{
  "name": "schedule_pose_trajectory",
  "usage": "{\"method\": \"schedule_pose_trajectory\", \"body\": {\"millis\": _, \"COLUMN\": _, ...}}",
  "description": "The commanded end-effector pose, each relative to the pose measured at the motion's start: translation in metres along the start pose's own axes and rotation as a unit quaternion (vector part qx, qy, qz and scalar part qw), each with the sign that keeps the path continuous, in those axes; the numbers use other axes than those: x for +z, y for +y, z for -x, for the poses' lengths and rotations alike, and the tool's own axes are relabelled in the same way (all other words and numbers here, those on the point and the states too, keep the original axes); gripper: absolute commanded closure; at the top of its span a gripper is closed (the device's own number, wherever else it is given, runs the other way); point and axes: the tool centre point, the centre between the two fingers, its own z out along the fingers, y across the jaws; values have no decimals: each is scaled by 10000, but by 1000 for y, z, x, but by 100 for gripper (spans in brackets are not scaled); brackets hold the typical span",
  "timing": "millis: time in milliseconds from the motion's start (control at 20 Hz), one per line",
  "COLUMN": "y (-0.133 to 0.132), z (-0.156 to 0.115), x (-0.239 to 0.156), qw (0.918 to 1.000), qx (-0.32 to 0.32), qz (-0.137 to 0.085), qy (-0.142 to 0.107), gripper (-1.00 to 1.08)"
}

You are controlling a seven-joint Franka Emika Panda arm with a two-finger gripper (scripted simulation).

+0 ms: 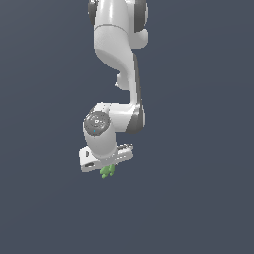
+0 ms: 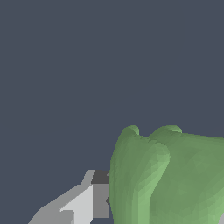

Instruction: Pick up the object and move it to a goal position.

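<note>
The object (image 1: 108,171) is a small bright green lumpy item with short lobes. In the exterior view it pokes out just beneath the white gripper (image 1: 109,165), which hangs from the arm near the middle of the picture. In the wrist view the object (image 2: 170,175) looms large and close between the jaws. One grey finger (image 2: 99,197) presses against its side, and only a sliver of the other finger shows at the picture's corner. The gripper (image 2: 161,208) looks shut on the object. The fingertips are hidden in the exterior view.
The white arm (image 1: 119,59) comes down from the top of the exterior view. A plain dark blue-grey surface (image 1: 198,198) lies all around. No goal marker shows.
</note>
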Motion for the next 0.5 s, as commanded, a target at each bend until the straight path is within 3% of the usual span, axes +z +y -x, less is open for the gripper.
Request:
{"method": "schedule_pose_trajectory", "body": {"millis": 0, "y": -9, "z": 5, "x": -9, "qw": 10000, "qx": -2, "qz": 1, "qy": 4, "gripper": 108}}
{"method": "schedule_pose_trajectory", "body": {"millis": 450, "y": -55, "z": 34, "x": -56, "qw": 10000, "qx": -5, "qz": 2, "qy": 3, "gripper": 108}}
